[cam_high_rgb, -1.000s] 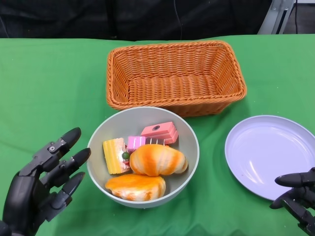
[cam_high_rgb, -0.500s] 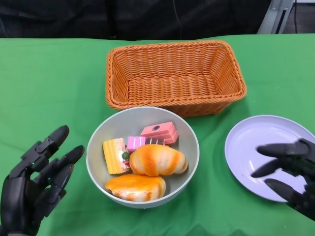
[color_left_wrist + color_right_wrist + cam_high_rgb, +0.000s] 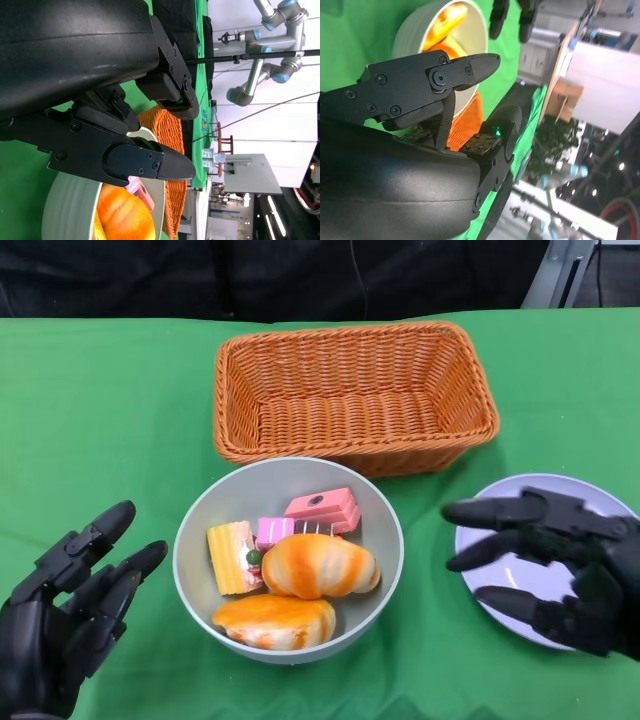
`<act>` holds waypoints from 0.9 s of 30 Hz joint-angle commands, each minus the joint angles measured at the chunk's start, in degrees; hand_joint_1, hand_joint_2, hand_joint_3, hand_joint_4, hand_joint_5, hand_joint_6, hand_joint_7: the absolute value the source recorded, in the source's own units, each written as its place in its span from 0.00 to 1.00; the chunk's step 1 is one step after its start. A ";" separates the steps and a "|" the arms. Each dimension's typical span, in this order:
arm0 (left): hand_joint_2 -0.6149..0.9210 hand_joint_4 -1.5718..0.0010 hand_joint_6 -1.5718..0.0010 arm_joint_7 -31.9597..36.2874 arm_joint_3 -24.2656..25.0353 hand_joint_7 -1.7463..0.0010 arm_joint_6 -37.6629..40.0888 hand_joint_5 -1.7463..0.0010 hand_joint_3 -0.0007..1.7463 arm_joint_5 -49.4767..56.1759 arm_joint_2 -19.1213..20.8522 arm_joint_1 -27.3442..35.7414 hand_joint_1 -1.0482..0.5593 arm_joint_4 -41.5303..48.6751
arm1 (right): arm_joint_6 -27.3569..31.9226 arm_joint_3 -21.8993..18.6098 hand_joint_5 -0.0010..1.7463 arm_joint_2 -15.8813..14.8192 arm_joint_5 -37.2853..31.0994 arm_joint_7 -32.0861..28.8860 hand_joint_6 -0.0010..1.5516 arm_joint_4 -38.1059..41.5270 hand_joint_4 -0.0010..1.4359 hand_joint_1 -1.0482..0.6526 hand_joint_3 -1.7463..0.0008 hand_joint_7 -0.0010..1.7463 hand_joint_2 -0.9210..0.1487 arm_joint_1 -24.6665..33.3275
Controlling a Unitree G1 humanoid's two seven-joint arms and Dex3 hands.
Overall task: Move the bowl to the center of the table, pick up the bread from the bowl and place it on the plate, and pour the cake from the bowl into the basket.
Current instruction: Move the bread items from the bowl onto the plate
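Bowl (image 3: 288,558) sits central, bread (image 3: 320,565) uppermost for access. Right hand (image 3: 555,570), fingers wide and empty, hovers at three o'clock; left hand (image 3: 65,615), spread and empty, at nine.

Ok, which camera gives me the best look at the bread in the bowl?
The head view: both bread pieces lie fully visible in the bowl. The left wrist view catches a large part of the orange bread below the fingers; the right wrist view shows a small part past the rim.

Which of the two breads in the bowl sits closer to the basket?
The rounder striped bread, beside the pink cakes; the flatter bread lies at the bowl's near rim.
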 commanded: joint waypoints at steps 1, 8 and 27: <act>1.00 0.43 0.49 -0.22 0.53 0.98 -1.62 0.98 0.09 -0.17 0.35 -0.70 0.26 1.21 | 3.56 1.16 0.46 -1.45 -2.42 -0.85 0.39 -2.83 0.35 0.31 1.00 0.14 0.02 -2.29; 1.00 0.43 0.49 0.26 0.75 0.99 -3.25 0.99 0.08 0.38 0.39 -1.36 0.25 2.84 | 9.54 4.01 0.41 -1.77 -7.54 -1.55 0.41 -6.12 0.38 0.32 1.00 0.11 0.04 -7.90; 1.00 0.42 0.48 0.46 1.57 0.99 -6.73 0.99 0.08 0.63 0.08 -3.25 0.26 8.61 | 15.68 13.67 0.35 0.81 -24.61 -6.44 0.45 -6.35 0.44 0.25 1.00 0.04 0.06 -16.21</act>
